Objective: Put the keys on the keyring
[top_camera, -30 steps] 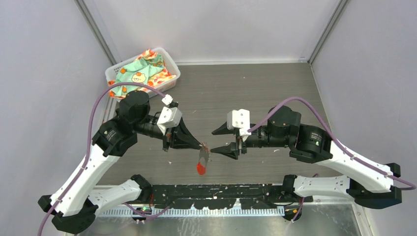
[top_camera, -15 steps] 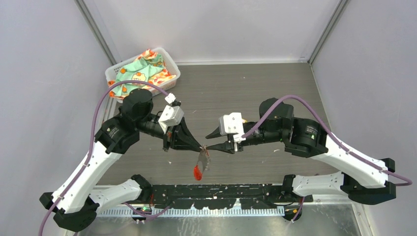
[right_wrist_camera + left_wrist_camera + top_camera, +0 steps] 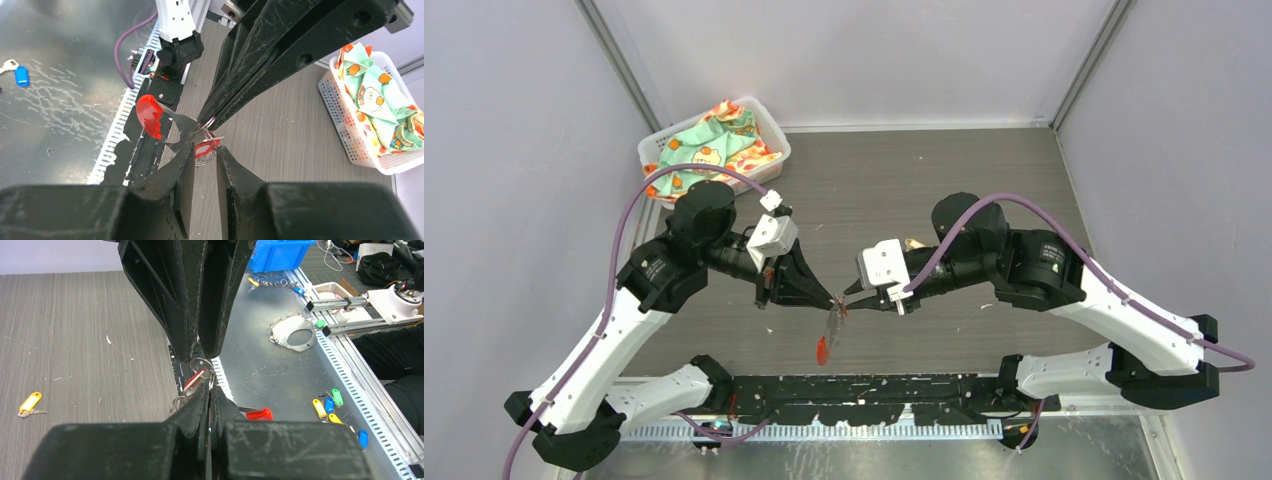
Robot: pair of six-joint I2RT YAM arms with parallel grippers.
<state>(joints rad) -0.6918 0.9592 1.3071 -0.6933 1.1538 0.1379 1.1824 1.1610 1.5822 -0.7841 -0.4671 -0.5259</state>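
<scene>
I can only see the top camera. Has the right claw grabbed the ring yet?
Observer: Not that I can see. On its wrist camera the right gripper shows a gap between its fingers, with a small red tag right in that gap.
Operator: So who's holding the ring?
Observer: The left gripper. Its wrist camera shows its fingers pressed together, with the ring pinched at their tips.
Operator: And where's the yellow key?
Observer: The yellow key lies flat on the table, off to one side, with neither gripper touching it.
</scene>
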